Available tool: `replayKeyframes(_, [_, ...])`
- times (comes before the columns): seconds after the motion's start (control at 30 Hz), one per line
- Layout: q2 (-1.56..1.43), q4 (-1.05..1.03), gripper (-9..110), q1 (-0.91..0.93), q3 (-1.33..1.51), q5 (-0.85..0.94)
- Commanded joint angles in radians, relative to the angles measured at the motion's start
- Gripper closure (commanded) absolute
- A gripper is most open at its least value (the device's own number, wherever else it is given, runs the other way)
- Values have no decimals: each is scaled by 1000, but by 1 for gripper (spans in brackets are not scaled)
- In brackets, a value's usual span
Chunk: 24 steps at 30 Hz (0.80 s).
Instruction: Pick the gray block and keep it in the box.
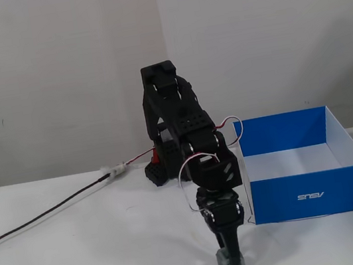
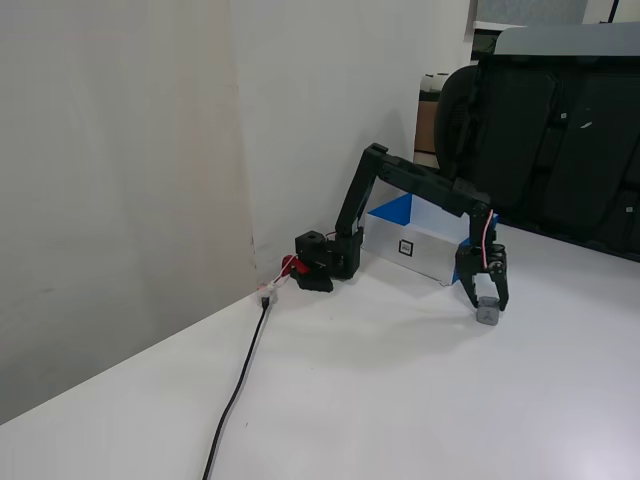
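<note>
1. Near the front edge of the desk (image 1: 82,255), in a fixed view: the gray block (image 1: 230,264), sitting at the tip of the arm's gripper (image 1: 230,262), with the jaws pointing down and apparently pinching it from either side. Whether the block rests on the desk or hangs just clear of it cannot be told.
2. Beside the arm, on the right in the same view: the box (image 1: 310,193), blue outside with a white logo, open on top, well apart from the block. The other fixed view shows the box (image 2: 420,250) behind the arm's forearm and the block (image 2: 486,312) between the dark fingers of the gripper (image 2: 487,310).
3. Step in hand, as judged: secure the grip, then lift. Advice: confirm both jaws bear squarely on opposite faces before rising; lift straight up high enough to clear the box wall; swing over the white floor and only then release.
4. Hard to make out: finger contact faces, hidden by the gripper body; the block's top hole and side panels, too small to resolve; part of the box, covered by the arm.
5. Also present: a black cable (image 2: 240,385) trailing across the desk from the arm's base.
</note>
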State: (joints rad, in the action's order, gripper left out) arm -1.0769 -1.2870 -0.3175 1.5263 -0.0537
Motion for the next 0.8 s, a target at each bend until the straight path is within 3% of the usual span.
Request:
replayKeyframes(0.0, [-109, -38, 101, 25, -35, 2])
replayKeyframes(0.4, [-489, -183, 101, 46, 0, 21])
replayKeyframes(0.6, [-896, -264, 101, -87, 143, 69])
replayKeyframes(0.77, [-1009, -327, 101, -299, 247, 107])
